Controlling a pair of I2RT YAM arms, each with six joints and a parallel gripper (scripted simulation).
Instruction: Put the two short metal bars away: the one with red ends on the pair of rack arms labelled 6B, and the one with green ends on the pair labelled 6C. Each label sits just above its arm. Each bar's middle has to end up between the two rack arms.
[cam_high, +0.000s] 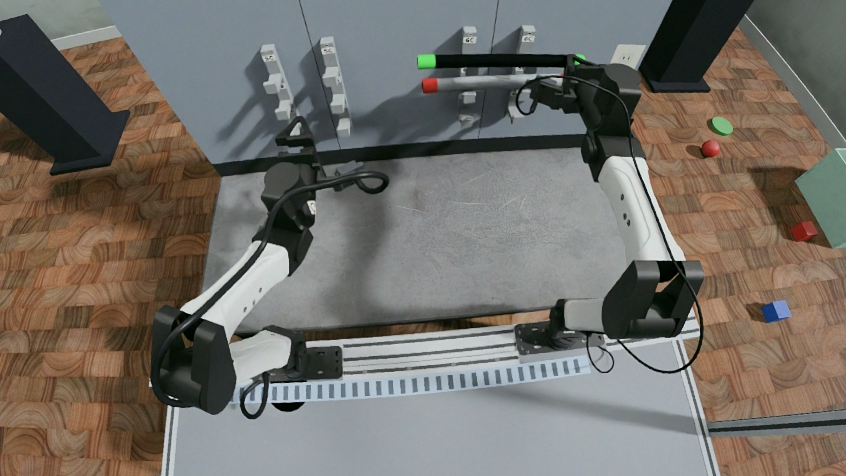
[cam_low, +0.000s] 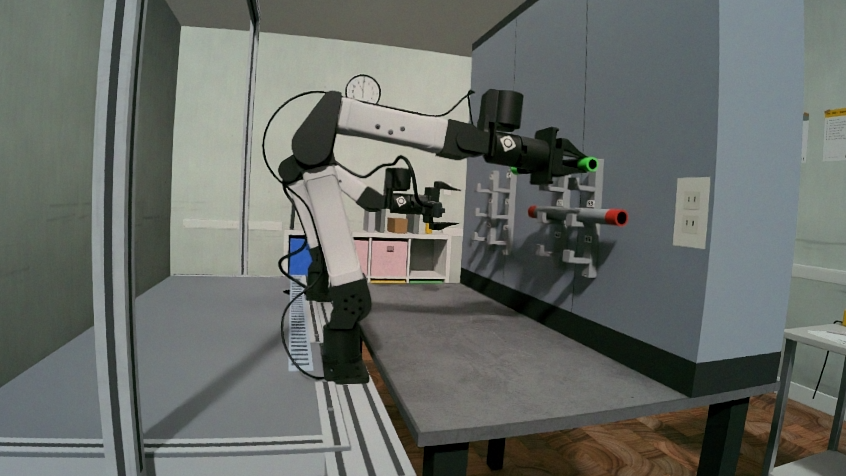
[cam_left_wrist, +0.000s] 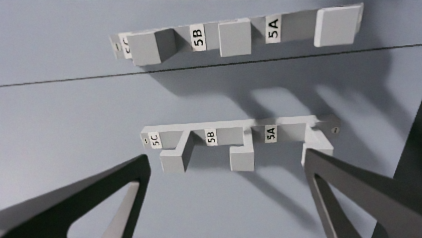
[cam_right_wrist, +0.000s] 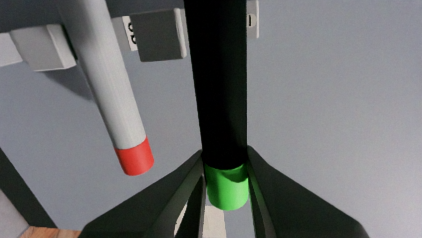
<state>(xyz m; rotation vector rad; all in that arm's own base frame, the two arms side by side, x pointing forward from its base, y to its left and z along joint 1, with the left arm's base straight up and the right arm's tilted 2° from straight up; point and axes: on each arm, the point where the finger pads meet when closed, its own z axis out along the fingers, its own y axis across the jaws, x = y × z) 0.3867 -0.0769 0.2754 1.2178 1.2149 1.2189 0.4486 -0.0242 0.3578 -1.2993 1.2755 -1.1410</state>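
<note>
The green-ended black bar (cam_high: 496, 60) (cam_right_wrist: 220, 75) is held level in front of the rack, by its outlet-side end. In the exterior view its near green end (cam_low: 587, 164) is higher than the top hooks; a gap to the 6C arms cannot be judged. Its middle lines up between the two uprights. My right gripper (cam_high: 572, 60) (cam_low: 578, 161) (cam_right_wrist: 225, 155) is shut on it. The red-ended grey bar (cam_high: 446, 84) (cam_low: 597, 215) (cam_right_wrist: 107, 85) rests on the middle arms, under the 6B labels, its middle between them. My left gripper (cam_high: 322, 148) (cam_low: 458, 206) (cam_left_wrist: 223, 159) is open and empty, facing rack 5.
Rack 5 (cam_high: 336, 88) (cam_left_wrist: 220, 125) has empty arms labelled 5A, 5B and 5C. The lowest pair on rack 6 (cam_high: 469, 35) is bare. The wall outlet (cam_high: 628, 55) (cam_low: 690, 211) is beside rack 6. The grey table (cam_high: 473, 236) (cam_low: 508, 367) lies below both arms.
</note>
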